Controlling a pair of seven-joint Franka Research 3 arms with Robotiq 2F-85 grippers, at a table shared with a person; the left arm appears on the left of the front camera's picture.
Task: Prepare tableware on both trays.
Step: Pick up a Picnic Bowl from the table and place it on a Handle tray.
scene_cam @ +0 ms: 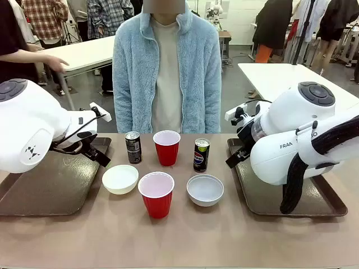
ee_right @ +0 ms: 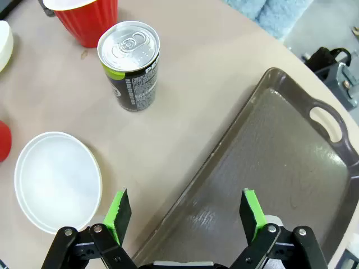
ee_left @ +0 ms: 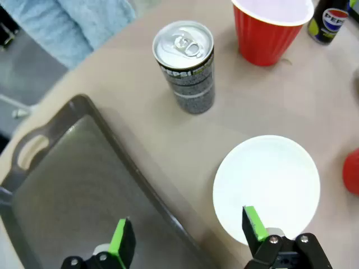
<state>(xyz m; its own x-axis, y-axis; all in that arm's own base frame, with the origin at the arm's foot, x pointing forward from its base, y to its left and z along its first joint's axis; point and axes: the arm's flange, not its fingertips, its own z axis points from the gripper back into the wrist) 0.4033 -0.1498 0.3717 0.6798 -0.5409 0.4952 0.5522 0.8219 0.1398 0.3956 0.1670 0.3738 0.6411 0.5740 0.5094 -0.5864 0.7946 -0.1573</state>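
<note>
- Two large dark brown rectangular plastic trays with raised rims and cut-out handles lie on the tan tabletop (scene_cam: 185, 241): the left tray (scene_cam: 39, 196) on the robot's left and the right tray (scene_cam: 322, 207) on its right.
- Two red plastic cups with white insides stand upright between the trays: the far cup (scene_cam: 166, 148) toward the person, and the near cup (scene_cam: 156, 196) toward the robot.
- Two small round bowls flank the near cup. The white bowl (scene_cam: 120, 179) sits just beside the left tray, and the pale grey bowl (scene_cam: 205, 190) is on the right tray's side.
- Two slim black soda cans stand upright either side of the far cup: the left can (scene_cam: 133, 147) and the right can (scene_cam: 201, 155).
- Left claw (ee_left: 188, 230): jaws wide, holding nothing. One green pad (ee_left: 122, 240) is above the left tray, the other above the white bowl's edge.
- Right claw (ee_right: 185, 210): jaws wide, holding nothing. One pad is above the tabletop beside the pale grey bowl, the other above the right tray.
- One person in a pale blue fleece jacket (scene_cam: 132, 73) stands at the far side.
</note>
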